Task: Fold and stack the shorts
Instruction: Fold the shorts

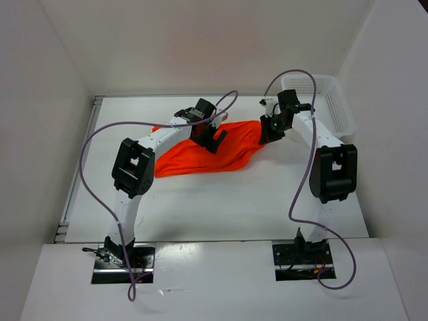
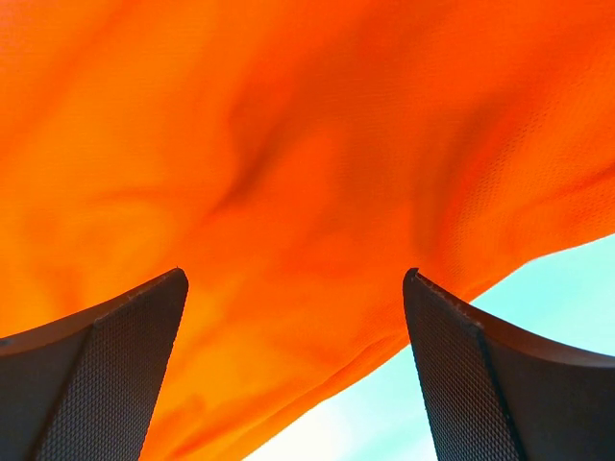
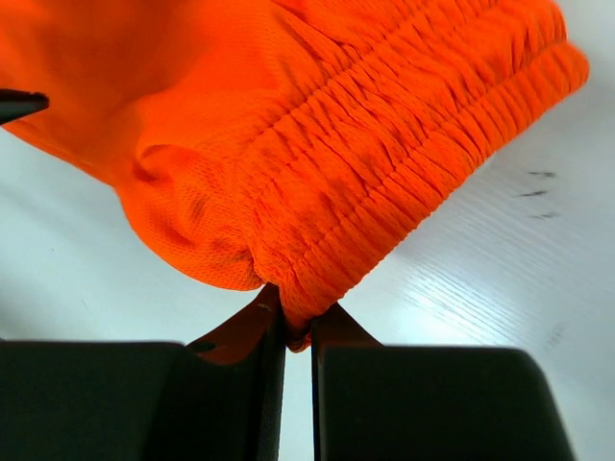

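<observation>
**Top view.** The shorts (image 1: 194, 159) lie spread and creased on the white worktop (image 1: 221, 207), displaced from its centre toward 12 o'clock. Their long axis runs from 8 o'clock to 2 o'clock. A white basket (image 1: 328, 100) occupies the worktop corner at 2 o'clock, apart from the garment.

**Left arm.** The left fingers (image 1: 215, 139) are positioned over the middle of the shorts. In the left wrist view the two fingers (image 2: 106, 384) stand wide apart, one at 7 o'clock and one at 5 o'clock of the frame. The orange mesh of the shorts (image 2: 307, 173) fills the field between and beyond them, and nothing is clamped. Whether the tips touch the cloth cannot be determined.

**Right arm.** The right fingers (image 1: 270, 132) are at the 3 o'clock end of the shorts. In the right wrist view these fingers (image 3: 231, 403) are almost fully closed, with only a narrow slit between them. They pinch a fold of the gathered elastic waistband (image 3: 384, 163) at its lower edge. The fabric rises from the pinch toward 12 o'clock, and bare worktop shows at 3 o'clock and 9 o'clock
</observation>
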`<state>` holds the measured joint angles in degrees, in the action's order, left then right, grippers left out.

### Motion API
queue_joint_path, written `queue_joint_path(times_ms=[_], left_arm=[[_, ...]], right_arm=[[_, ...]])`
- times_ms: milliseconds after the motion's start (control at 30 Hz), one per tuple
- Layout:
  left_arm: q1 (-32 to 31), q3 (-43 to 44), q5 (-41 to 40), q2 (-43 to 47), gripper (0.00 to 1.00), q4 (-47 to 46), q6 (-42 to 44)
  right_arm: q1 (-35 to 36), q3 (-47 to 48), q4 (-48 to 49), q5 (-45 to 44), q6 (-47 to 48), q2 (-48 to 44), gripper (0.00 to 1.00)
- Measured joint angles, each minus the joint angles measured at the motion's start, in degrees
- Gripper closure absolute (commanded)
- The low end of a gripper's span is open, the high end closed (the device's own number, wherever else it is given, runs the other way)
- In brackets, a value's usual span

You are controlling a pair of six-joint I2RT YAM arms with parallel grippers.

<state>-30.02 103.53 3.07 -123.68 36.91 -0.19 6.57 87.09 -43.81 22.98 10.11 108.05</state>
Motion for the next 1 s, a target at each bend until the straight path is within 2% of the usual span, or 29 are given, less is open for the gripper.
queue_joint_path(times_ms=[133, 400, 533, 700, 867, 1000], left_arm=[[-0.04, 4.92, -0.76, -1.77, 0.01, -1.33, 0.00], [-1.92, 12.94, -0.44, -13.64, 0.01, -2.99, 0.28], [-3.28, 14.64, 1.42, -13.33, 0.01, -3.48, 0.00], [-1.40, 3.78, 2.91, -5.01, 0.01, -3.48, 0.02], [9.27, -7.87, 2.38, 5.64, 0.01, -3.91, 0.00], [15.58, -12.07, 1.18, 7.30, 0.01, -4.42, -0.07]], right_arm=[[0.00, 1.11, -0.13, -2.47, 0.48, -4.52, 1.00], [0.00, 2.14, -1.14, -7.28, 3.50, -6.36, 1.00], [0.00, 4.74, -1.66, -8.28, 6.27, -6.36, 1.00], [0.28, 7.15, -2.60, -8.92, 10.69, -6.36, 1.00], [3.91, 9.55, -4.31, -10.75, 15.26, -6.34, 1.00], [8.37, 12.33, -5.09, -11.74, 17.57, -6.03, 1.00]])
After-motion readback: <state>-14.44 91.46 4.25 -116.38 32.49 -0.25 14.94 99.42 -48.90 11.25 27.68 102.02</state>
